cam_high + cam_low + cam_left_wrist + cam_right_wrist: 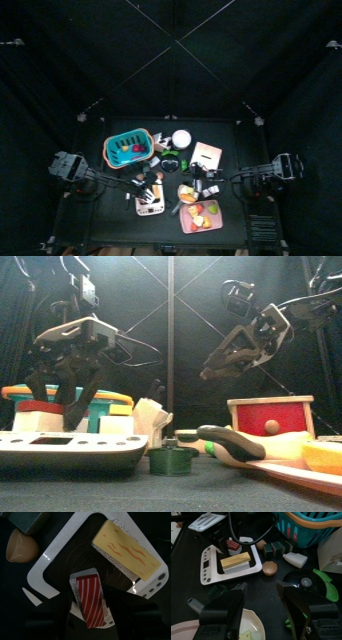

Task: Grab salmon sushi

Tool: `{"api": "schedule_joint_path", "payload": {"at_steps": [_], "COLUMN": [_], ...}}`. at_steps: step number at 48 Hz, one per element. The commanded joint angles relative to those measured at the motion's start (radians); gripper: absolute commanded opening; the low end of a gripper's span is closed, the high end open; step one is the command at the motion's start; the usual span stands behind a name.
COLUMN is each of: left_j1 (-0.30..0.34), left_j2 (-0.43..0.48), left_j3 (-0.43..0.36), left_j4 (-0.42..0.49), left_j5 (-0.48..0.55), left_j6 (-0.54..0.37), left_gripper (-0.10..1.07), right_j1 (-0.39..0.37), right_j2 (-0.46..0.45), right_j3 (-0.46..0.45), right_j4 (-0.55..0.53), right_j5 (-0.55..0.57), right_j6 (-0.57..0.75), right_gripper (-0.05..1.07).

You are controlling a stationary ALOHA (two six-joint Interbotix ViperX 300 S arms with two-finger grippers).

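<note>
Because the left gripper [91, 614] hangs directly over the white tray [50, 572], the sushi it needs lies straight below its jaws rather than off to a side. In the left wrist view the red-and-white striped sushi piece [90, 599] sits between the two dark jaws, its long axis running along the gap between them, so the jaws stand on either long side of it. The jaws look spread around the piece; whether they already press it I cannot tell. Beside it on the same tray lies a yellow-topped sushi piece [127, 552] with orange stripes, well clear of the jaws. The left arm is plainly the nearer one. The right gripper [261, 607] hangs open and higher up, away from the tray, over the table near a green bowl [301, 582] and a plate [254, 629].
</note>
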Motion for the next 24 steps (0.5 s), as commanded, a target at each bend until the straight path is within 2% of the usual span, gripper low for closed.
{"api": "schedule_joint_path", "payload": {"at_steps": [1, 16, 24], "left_j1": [0.002, 0.002, 0.002], "left_j2": [-0.003, -0.02, -0.052], "left_j3": [-0.011, -0.017, -0.015], "left_j4": [0.009, 0.012, 0.011], "left_j5": [-0.002, 0.003, 0.008], "left_j6": [-0.002, 0.0, 0.002], "left_gripper": [0.81, 0.53, 0.52], "right_j1": [-0.005, -0.005, -0.005], "right_j2": [-0.009, -0.006, -0.006], "right_j3": [-0.017, -0.017, -0.017], "right_j4": [0.0, 0.0, -0.002], "right_j5": [-0.011, -0.009, -0.011], "right_j6": [-0.002, -0.002, -0.002], "right_gripper": [0.86, 0.86, 0.86]}}
